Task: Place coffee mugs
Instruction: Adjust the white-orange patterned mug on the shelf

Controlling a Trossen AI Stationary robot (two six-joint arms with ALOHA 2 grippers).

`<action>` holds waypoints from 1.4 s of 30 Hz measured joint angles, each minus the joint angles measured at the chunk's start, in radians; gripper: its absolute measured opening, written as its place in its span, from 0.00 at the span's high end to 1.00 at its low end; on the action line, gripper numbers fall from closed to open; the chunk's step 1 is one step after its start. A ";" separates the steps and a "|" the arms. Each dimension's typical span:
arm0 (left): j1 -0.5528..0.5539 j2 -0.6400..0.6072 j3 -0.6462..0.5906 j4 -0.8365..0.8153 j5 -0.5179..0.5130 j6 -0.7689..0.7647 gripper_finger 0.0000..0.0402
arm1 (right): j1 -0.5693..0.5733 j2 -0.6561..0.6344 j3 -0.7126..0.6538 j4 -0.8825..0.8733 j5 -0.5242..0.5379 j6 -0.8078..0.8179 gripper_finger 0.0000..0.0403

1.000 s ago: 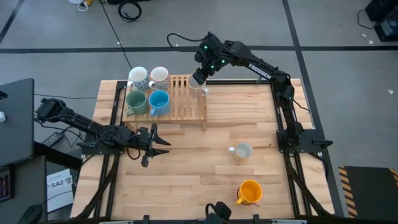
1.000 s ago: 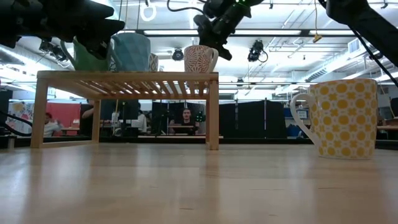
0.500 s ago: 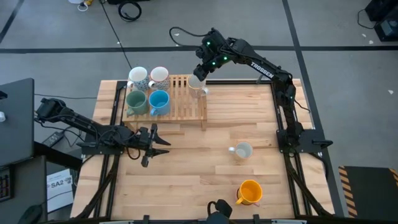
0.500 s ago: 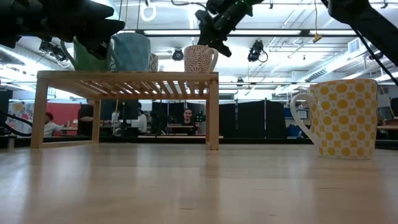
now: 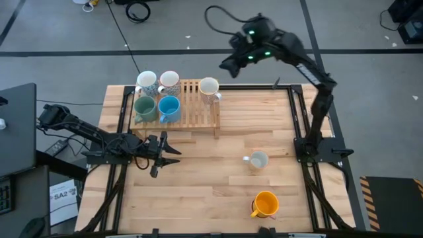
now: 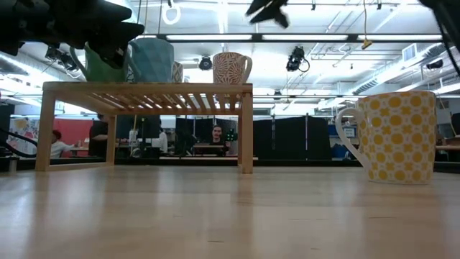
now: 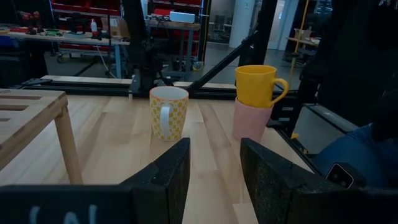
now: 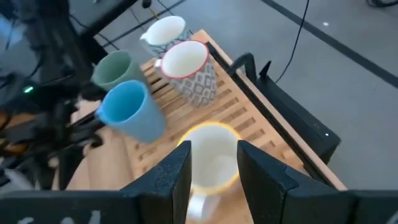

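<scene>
High view: right gripper hangs upper centre, fingers apart and empty, above the patterned mug on the rack. Lift clear, then approach the yellow-dotted mug w/ care, lower right of centre. Left gripper waits mid-left, fingers apart.

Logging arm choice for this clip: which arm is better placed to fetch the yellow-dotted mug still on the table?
Probably the left. The left gripper hangs low and open, level with the yellow-dotted mug with bare table between. The right gripper is open too, but raised beyond the rack, above the mug there.
</scene>
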 joint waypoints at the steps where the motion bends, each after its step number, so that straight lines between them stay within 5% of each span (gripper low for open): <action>1: 0.000 0.000 0.000 0.000 0.000 0.000 0.63 | 0.003 -0.027 0.000 -0.027 0.001 -0.009 0.67; 6: 0.000 0.000 0.000 0.000 0.000 0.000 0.63 | 0.073 -0.128 0.000 -0.195 0.098 -0.058 0.67; 12: 0.000 0.000 0.000 0.000 0.000 0.000 0.63 | 0.266 -0.179 -0.026 -0.259 0.427 -0.009 0.67; 21: 0.000 0.000 0.000 0.000 0.000 0.000 0.63 | 0.473 -0.213 -0.328 -0.148 0.769 0.137 0.67; 32: 0.000 0.000 0.000 0.000 0.000 0.000 0.63 | 0.529 -0.323 -0.810 0.394 0.787 0.108 0.67; 42: 0.000 0.000 0.000 0.000 0.000 0.000 0.63 | 0.459 -0.354 -1.026 0.775 0.780 -0.007 0.67</action>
